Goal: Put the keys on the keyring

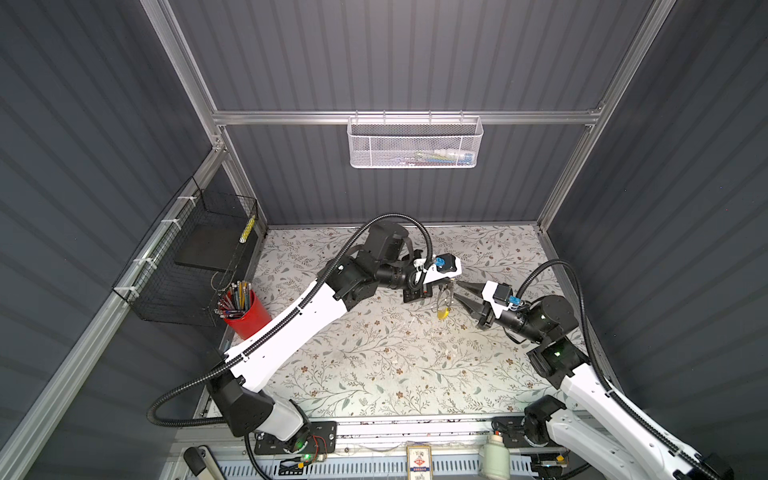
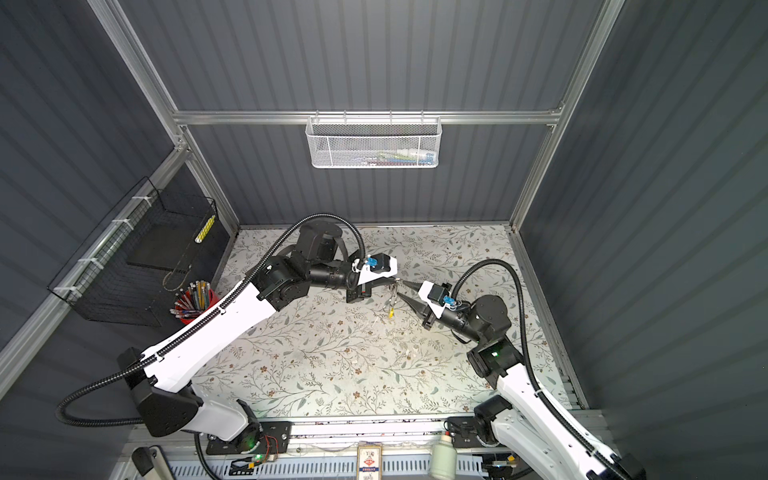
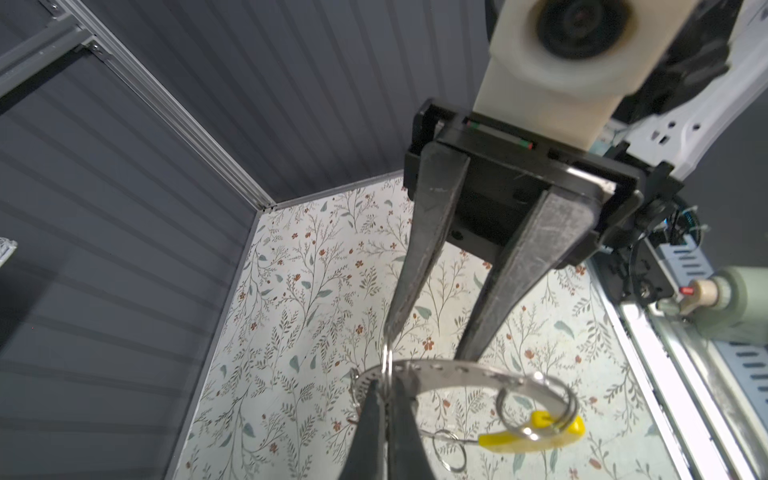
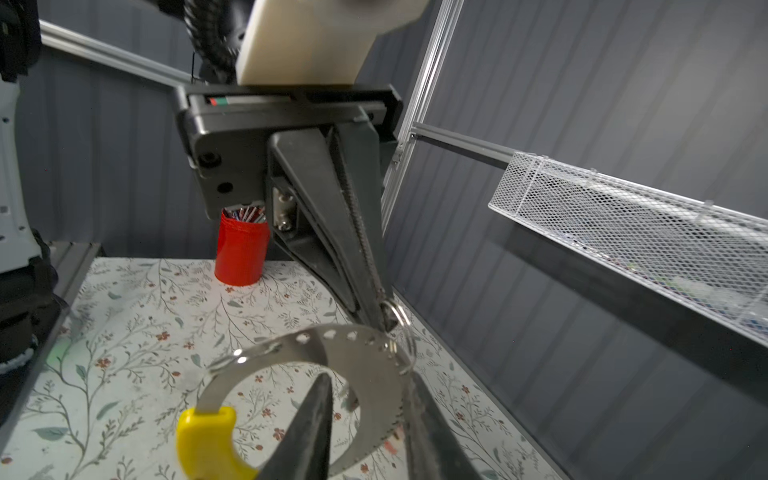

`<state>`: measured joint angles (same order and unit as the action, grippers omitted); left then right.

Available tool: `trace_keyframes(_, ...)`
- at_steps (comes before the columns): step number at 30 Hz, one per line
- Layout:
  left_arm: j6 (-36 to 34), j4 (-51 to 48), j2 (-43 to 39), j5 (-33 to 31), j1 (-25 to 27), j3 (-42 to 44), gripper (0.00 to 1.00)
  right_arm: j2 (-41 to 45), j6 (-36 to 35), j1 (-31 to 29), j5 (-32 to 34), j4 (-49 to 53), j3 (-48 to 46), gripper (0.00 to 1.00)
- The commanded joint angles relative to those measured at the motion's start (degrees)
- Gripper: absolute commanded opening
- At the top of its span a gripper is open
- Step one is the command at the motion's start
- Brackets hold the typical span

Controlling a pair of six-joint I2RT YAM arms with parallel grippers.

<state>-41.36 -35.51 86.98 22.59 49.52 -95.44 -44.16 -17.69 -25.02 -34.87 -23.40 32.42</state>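
Note:
The keyring [image 3: 457,368], a perforated grey metal hoop with a yellow segment [image 4: 203,440], hangs above the floral table, in both top views [image 1: 441,305] [image 2: 391,305]. My left gripper [image 3: 387,384] is shut on its band, where a thin split ring [image 3: 388,357] crosses between the fingers; it also shows in a top view [image 1: 445,286]. My right gripper [image 4: 370,376] faces it, open, one finger inside the hoop and one outside, straddling the band [image 4: 291,345]. In both top views the right gripper [image 1: 456,289] [image 2: 400,288] nearly meets the left one. More small rings [image 3: 536,407] hang by the yellow part. I cannot make out the keys.
A red cup of pens [image 1: 247,311] stands at the table's left edge beside a black wire basket [image 1: 195,257]. A white mesh basket [image 1: 415,141] hangs on the back wall. A pale bottle [image 1: 496,455] sits on the front rail.

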Motion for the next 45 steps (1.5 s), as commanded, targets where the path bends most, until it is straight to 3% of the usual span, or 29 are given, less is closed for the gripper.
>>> trace_keyframes(1,-5.93,-10.45,2.25,-9.17,1.73,-4.09,0.0,1.23,-8.18,0.66,2.05,11.66,3.31,0.29)
trace_keyframes(10,-9.15,-14.57,4.15,-13.97,4.29,-9.47,0.0,1.67,-8.24,1.11,1.41,11.31,3.65,0.24)
trace_keyframes(28,-9.09,-15.55,4.95,-13.57,6.07,-11.26,0.0,-0.4,-0.17,1.4,-2.08,-3.46,0.13,0.21)
trace_keyframes(45,-8.33,-14.61,4.69,-11.04,6.34,-11.46,0.0,-3.03,0.14,1.35,-4.48,-1.53,1.79,0.17)
